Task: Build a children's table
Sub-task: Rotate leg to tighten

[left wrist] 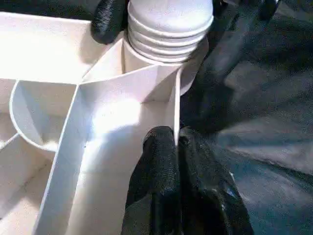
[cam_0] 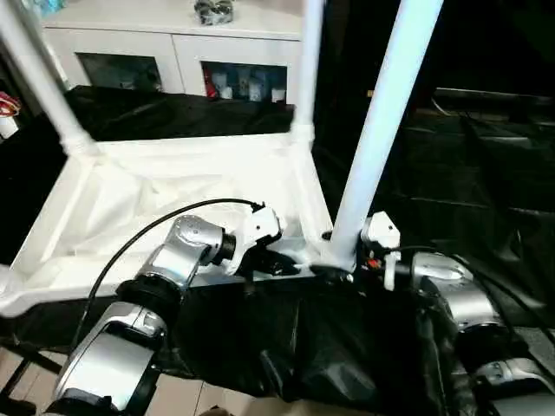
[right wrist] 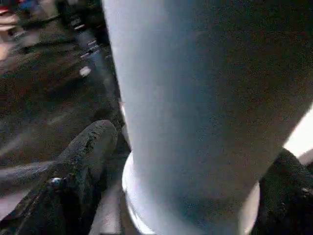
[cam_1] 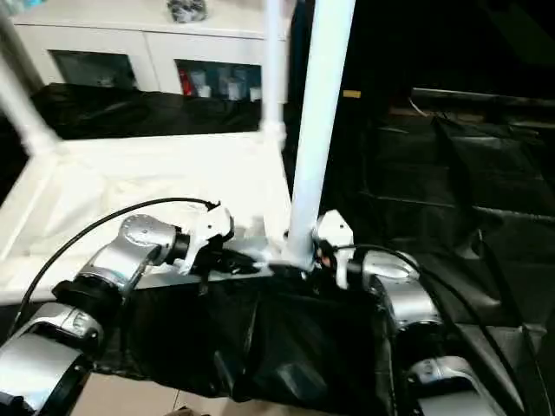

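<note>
Right gripper wide open around upright leg at tabletop's near right corner; left gripper pinched shut on rim just beside.

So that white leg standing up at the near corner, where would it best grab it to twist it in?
Probably low on the near leg, just above the ribbed collar at its corner socket. The tube is round and upright, so jaws coming level from the side can straddle it, as the right gripper does.
</note>
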